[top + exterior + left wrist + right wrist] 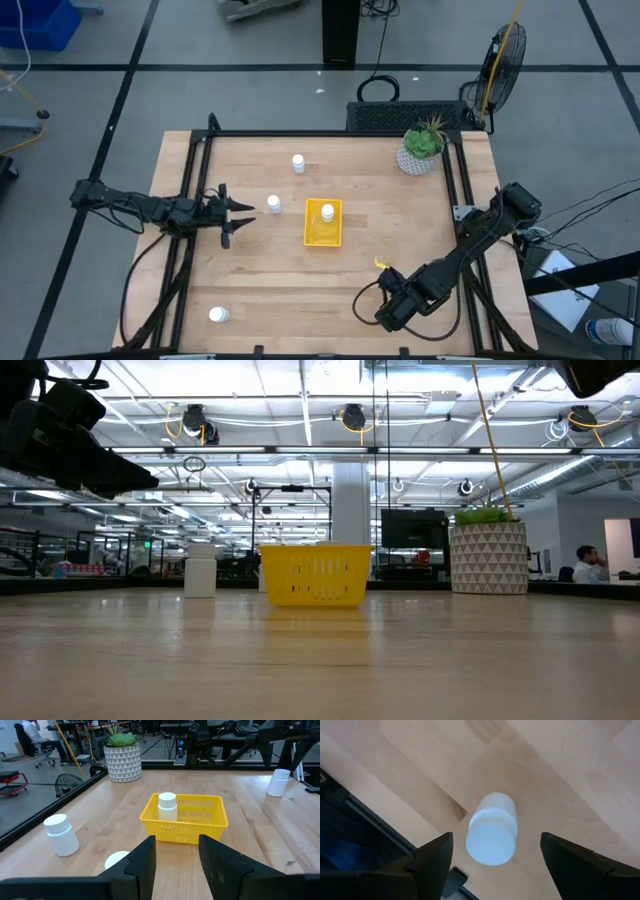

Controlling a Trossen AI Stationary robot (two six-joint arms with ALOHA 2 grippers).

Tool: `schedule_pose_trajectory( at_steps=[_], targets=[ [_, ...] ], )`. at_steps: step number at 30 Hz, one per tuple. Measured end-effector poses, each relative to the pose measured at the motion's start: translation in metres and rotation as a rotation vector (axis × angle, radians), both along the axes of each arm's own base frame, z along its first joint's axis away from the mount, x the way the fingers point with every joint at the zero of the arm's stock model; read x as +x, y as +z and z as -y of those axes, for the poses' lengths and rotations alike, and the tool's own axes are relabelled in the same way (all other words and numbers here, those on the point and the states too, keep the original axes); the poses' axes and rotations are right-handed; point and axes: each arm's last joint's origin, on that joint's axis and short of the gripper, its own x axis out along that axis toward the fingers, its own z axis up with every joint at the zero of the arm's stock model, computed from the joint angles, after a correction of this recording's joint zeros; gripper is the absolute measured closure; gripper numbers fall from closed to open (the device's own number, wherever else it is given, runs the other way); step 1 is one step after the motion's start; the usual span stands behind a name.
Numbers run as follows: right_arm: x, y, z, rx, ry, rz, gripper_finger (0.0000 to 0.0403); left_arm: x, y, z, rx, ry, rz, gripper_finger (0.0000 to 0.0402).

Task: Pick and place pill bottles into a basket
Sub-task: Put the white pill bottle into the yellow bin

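Observation:
The yellow basket (323, 222) stands mid-table with one white pill bottle (327, 212) upright inside it; both also show in the left wrist view, the basket (186, 819) and the bottle (167, 807). My left gripper (238, 215) is open and empty, pointing at the basket, with a bottle (273, 204) just beyond its fingertips. Another bottle (298, 163) stands farther back, and one (218, 315) stands near the front left. My right gripper (496, 847) is open, pointing down at the front right, its fingers still above an upright bottle (492, 834) without touching it.
A white pot with a green plant (423, 150) stands at the far right corner. Black frame rails (190, 190) run along the table's left and right sides. People sit in the room beyond the table (590, 565).

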Motion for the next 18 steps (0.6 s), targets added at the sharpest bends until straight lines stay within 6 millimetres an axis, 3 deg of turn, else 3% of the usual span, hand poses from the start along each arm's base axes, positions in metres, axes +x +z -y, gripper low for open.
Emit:
schedule_pose_trajectory(
  at_steps=[18],
  targets=[
    [0.004, -0.013, -0.003, -0.025, 0.022, 0.007, 0.0109, 0.000, 0.000, 0.000, -0.002, 0.000, 0.000, 0.0249]
  ],
)
